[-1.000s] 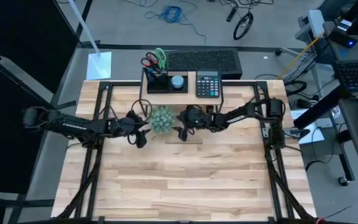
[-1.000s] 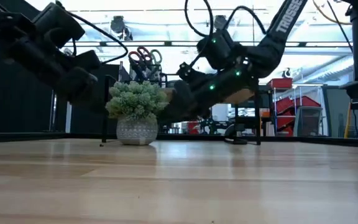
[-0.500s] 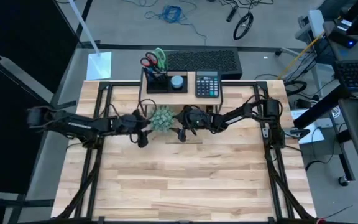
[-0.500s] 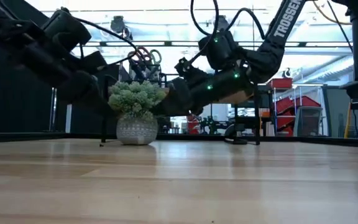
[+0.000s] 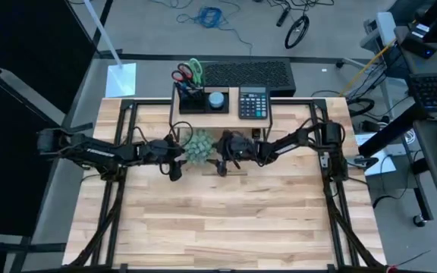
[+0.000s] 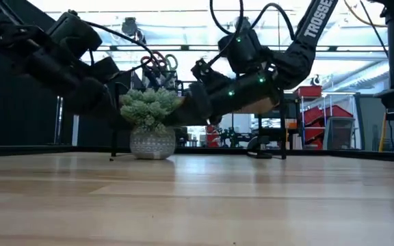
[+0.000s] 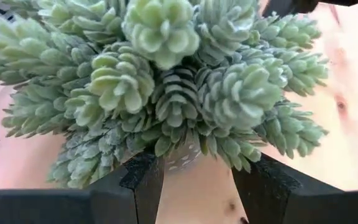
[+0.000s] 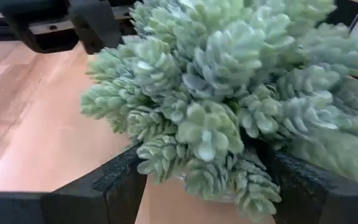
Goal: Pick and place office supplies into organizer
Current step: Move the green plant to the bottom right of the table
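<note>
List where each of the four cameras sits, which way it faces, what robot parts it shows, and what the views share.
High view: above the table, looking straight down; both arms, left gripper, right gripper, organizer.
Low view: at table-top height, looking level across; both arms above the plant.
Left wrist view: on the left wrist, facing the plant; its own fingers show.
Right wrist view: on the right wrist, facing the plant; its own fingers show.
Shared: all four see the plant.
</note>
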